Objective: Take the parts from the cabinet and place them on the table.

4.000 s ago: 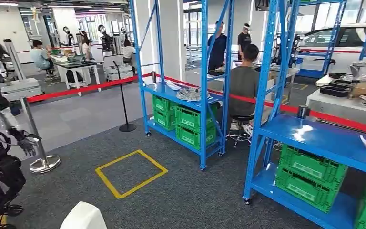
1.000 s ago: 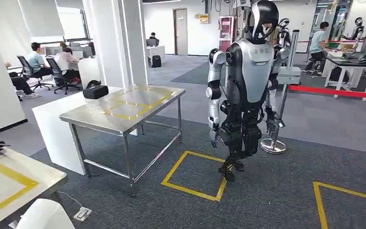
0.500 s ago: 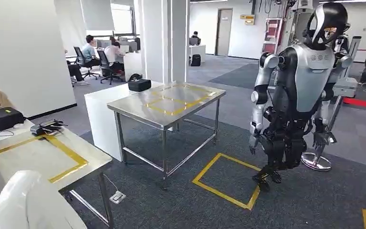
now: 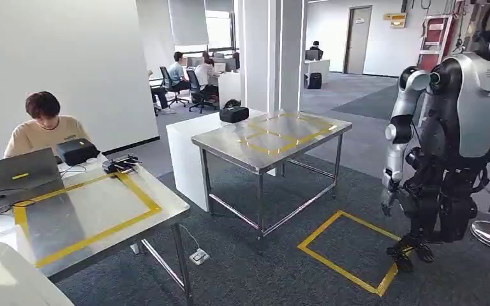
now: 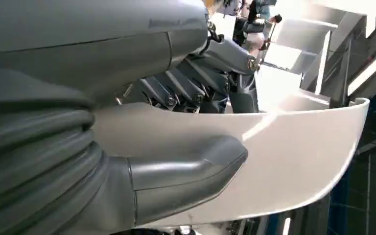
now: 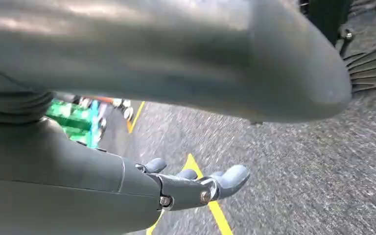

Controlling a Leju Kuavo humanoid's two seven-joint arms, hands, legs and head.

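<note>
The part (image 5: pixel 293 147), a white curved panel, is held in the left hand (image 5: pixel 176 166), thumb across its face; it shows at the near left of the head view. The taped desk (image 4: pixel 102 210) ahead carries no part yet. The right hand (image 6: pixel 196 188) hangs over carpet, fingers loosely extended, holding nothing.

Dark grey carpet (image 4: pixel 281 268) covers the floor here, with a yellow taped square (image 4: pixel 349 250) marked on it. A steel bench (image 4: pixel 274 137) with yellow tape on its top stands mid-room, and a white cabinet (image 4: pixel 184 153) sits just beside it with a black case (image 4: pixel 233 114) on top. Nearer in, a second bench (image 4: pixel 96 210) carries a laptop (image 4: pixel 16 173), and a person (image 4: pixel 44 131) sits behind it. White pillars (image 4: pixel 271 54) rise beyond, bright windows (image 4: pixel 218 29) light seated office workers (image 4: pixel 182 76), and there's a grey door (image 4: pixel 357 39) far back.
</note>
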